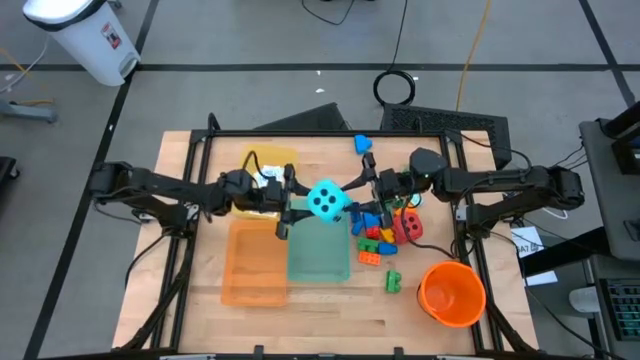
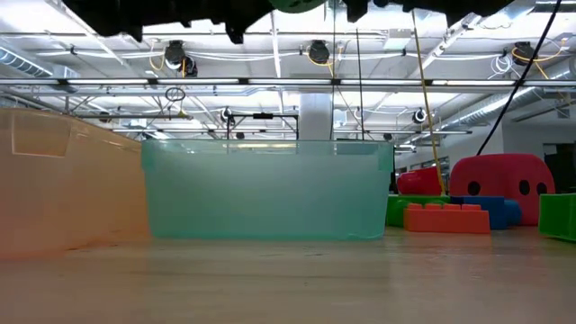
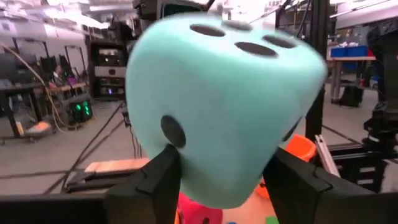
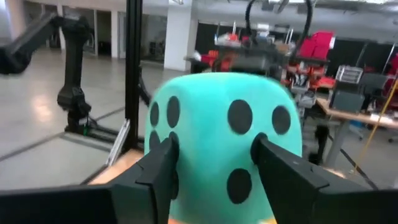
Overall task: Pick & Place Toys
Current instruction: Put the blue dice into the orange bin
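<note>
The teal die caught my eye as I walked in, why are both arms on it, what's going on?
It looks like a handover in mid-air. The teal die sits between both grippers above the teal tray: the left gripper has its fingers on the die's sides, and the right gripper flanks it from the other side. Which arm is giving and which is taking cannot be told. Other bricks and the red die lie on the table by the right arm.

A teal dotted die [image 1: 327, 201] hangs tilted above the tabletop [image 1: 320, 310], coloured bricks [image 1: 376, 238] heaped beside a red die [image 1: 408, 226].
</note>
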{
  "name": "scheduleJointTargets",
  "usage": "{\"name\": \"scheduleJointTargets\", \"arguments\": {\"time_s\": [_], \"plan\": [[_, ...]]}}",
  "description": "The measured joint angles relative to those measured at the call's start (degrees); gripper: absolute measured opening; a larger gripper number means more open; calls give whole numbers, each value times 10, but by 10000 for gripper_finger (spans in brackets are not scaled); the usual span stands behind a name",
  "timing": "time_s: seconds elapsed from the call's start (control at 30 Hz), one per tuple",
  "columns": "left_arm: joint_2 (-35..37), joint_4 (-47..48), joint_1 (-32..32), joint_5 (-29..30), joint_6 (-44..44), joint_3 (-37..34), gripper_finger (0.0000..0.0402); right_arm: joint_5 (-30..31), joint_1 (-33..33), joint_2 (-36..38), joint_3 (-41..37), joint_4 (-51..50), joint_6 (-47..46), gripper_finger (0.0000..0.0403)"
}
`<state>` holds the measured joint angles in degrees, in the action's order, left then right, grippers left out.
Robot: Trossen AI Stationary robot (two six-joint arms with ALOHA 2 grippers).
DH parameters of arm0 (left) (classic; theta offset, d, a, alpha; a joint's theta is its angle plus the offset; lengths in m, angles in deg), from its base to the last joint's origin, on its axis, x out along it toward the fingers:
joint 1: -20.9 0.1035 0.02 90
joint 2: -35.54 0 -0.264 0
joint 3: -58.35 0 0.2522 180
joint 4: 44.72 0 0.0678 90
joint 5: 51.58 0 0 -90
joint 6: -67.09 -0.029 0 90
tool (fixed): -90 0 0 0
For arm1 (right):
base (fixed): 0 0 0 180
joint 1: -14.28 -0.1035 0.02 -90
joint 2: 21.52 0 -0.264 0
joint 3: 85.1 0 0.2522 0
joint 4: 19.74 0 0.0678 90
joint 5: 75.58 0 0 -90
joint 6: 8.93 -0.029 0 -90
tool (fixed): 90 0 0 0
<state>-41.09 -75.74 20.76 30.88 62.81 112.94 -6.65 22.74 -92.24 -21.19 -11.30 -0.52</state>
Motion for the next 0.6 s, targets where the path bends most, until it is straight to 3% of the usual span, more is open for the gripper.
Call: {"name": "scheduleJointTargets", "arguments": {"time_s": [0.13,0.5,0.6], "plan": [[50,65,-8,12,3,4,155,1,0,5,-2,-11,1,199],[67,90,-37,31,-28,5,126,4,2,-38,-2,-8,-13,191],[86,134,-45,34,-24,3,124,4,3,-36,-2,-16,-12,188]]}}
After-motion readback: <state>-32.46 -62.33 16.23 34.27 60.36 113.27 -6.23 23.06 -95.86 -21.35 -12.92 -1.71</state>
